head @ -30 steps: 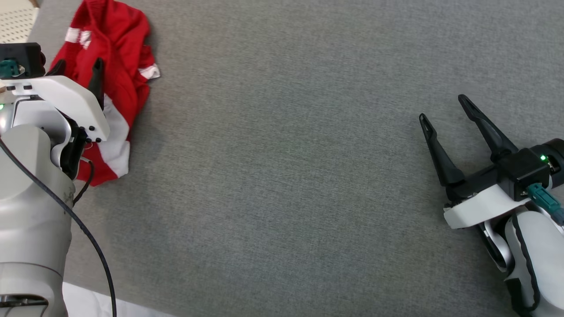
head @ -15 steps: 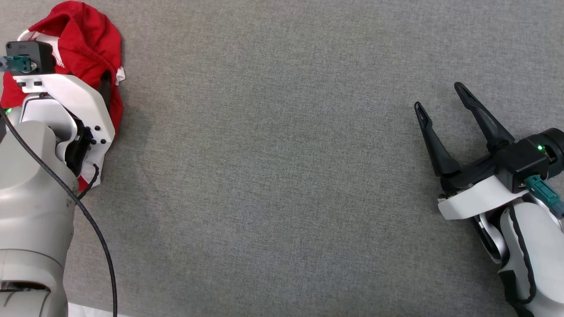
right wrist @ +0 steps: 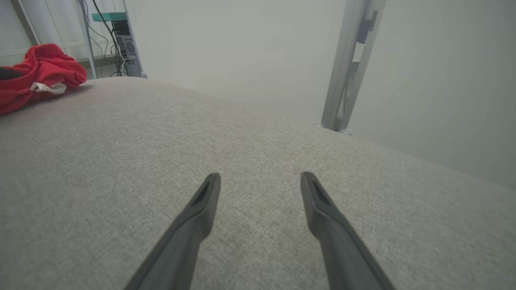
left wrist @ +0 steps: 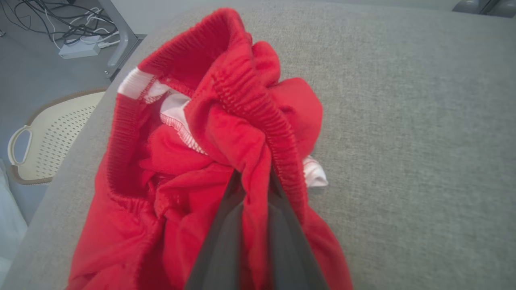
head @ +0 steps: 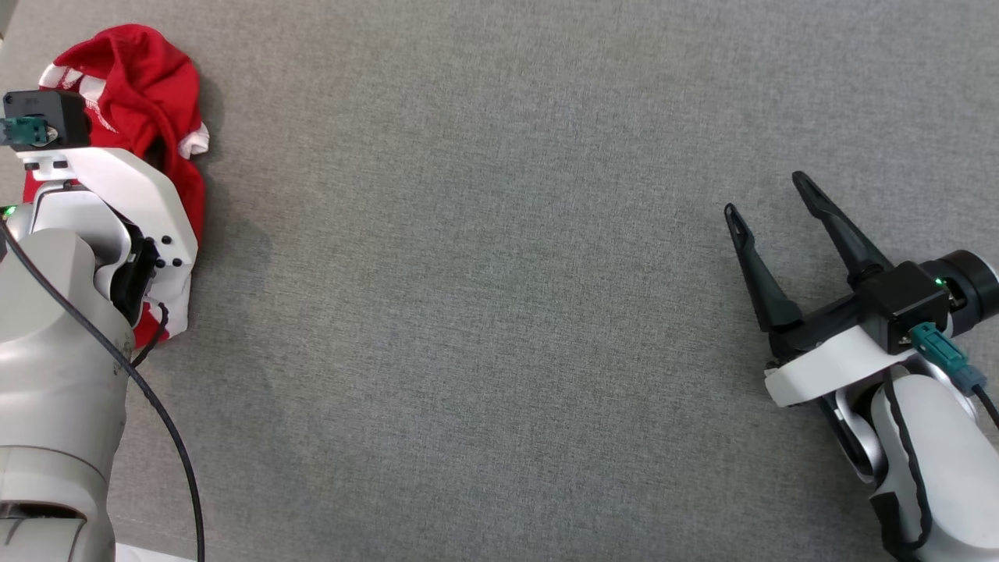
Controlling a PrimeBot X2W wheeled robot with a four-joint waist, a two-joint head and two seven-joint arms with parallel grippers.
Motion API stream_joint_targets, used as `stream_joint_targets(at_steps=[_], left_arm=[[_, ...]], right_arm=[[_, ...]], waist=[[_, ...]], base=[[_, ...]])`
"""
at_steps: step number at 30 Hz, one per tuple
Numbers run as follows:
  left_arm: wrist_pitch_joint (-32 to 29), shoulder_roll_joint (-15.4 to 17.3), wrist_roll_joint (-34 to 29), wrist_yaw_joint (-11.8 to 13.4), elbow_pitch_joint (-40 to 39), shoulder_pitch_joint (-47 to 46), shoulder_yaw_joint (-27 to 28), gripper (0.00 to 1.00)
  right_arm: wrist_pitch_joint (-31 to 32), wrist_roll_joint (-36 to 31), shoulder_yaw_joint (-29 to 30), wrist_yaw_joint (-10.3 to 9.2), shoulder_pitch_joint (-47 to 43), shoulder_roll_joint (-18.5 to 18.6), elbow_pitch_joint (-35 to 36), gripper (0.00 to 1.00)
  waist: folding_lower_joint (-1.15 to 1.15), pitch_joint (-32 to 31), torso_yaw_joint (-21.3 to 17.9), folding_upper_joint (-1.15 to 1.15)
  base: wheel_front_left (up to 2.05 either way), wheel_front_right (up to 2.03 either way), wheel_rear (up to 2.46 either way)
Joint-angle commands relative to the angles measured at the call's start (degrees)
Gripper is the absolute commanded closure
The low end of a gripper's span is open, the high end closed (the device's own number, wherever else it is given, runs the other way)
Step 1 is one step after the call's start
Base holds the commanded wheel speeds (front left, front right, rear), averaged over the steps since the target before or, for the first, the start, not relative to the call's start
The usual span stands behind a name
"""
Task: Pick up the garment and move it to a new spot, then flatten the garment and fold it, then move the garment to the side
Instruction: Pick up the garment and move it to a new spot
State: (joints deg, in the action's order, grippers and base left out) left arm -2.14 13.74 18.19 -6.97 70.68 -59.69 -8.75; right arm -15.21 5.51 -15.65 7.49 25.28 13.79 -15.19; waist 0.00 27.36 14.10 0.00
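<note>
Grey woven cloth covers the work surface (head: 499, 312), bare across its middle; past its edge the left wrist view shows floor, a pale perforated basket (left wrist: 48, 133) and loose cables (left wrist: 80, 24). The garment (left wrist: 193, 153), red with white trim, lies crumpled at the far left corner of the surface, bunched around and ahead of the left pincer (left wrist: 253, 181). That pincer is clenched: its two dark fingers meet on a fold of red cloth just below the ribbed elastic band (left wrist: 258, 108), and the fold runs down between them. Judgement: the grip sits close to the band because that seam is the thickest, firmest part and the least likely to slide out under a lift. Cloth ahead of the fingertips stands in a peak while the lower folds rest on the surface; whether any part hangs clear cannot be told. The right pincer (head: 763, 193) is released, fingers spread wide and holding nothing, low over bare cloth, with the garment well apart and far off to its left. Judgement: it is kept back so the middle is free as the new spot, and ready to take a second hold for flattening. Step in hand: the first pick-up; flattening and folding not yet begun. Risk noted: a single-point grip will carry the garment as a bundle, and the heap lies near the surface edge, so a slipped fold could drop toward the floor
</note>
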Motion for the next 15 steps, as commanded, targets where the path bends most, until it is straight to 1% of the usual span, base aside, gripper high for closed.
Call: stream_joint_targets(at_steps=[1,2,3,8,9,12,15], left_arm=[[0.2,0.4,0.0,0.3,-0.3,0.4,-0.1,1.0],[1.8,0.3,0.1,0.5,-0.6,0.4,0.0,1.0],[5.2,0.1,0.5,0.5,-1.1,0.7,0.2,1.0],[12.7,-1.1,2.2,0.0,-2.8,1.7,1.2,1.0],[13.6,-1.3,2.9,-0.1,-3.2,1.8,1.6,1.0],[15.3,-3.3,7.0,-0.5,-5.1,2.4,3.5,1.0],[15.8,-5.3,10.5,-0.6,-9.7,4.3,1.1,1.0]], right_arm=[[0.0,-0.2,-0.1,0.01,-0.3,-0.1,0.0,0.0],[0.0,-0.1,-0.1,0.01,-0.5,-0.2,-0.1,0.0],[0.0,0.0,-0.1,0.01,-1.1,-0.8,-0.4,0.0],[0.0,0.2,0.4,0.01,-2.2,-2.4,-1.1,0.0],[0.0,0.3,0.6,0.01,-2.6,-2.7,-1.4,0.0],[0.0,0.3,1.4,0.01,-3.5,-4.0,-1.6,0.0],[0.0,0.2,2.1,0.01,-4.6,-5.1,-1.9,0.0]], waist=[[0.0,-0.6,0.0,0.0],[0.0,-1.3,0.0,0.0],[0.0,-2.7,-0.1,0.0],[0.0,-7.2,-0.6,0.0],[0.0,-8.2,-0.8,0.0],[0.0,-11.4,-1.6,0.0],[0.0,-14.4,-2.8,0.0]], base=[[0.0,0.0,0.0],[0.0,0.0,0.0],[0.0,0.0,0.0],[0.0,0.0,0.0],[0.0,0.0,0.0],[0.0,0.0,0.0],[0.0,0.0,0.0]])
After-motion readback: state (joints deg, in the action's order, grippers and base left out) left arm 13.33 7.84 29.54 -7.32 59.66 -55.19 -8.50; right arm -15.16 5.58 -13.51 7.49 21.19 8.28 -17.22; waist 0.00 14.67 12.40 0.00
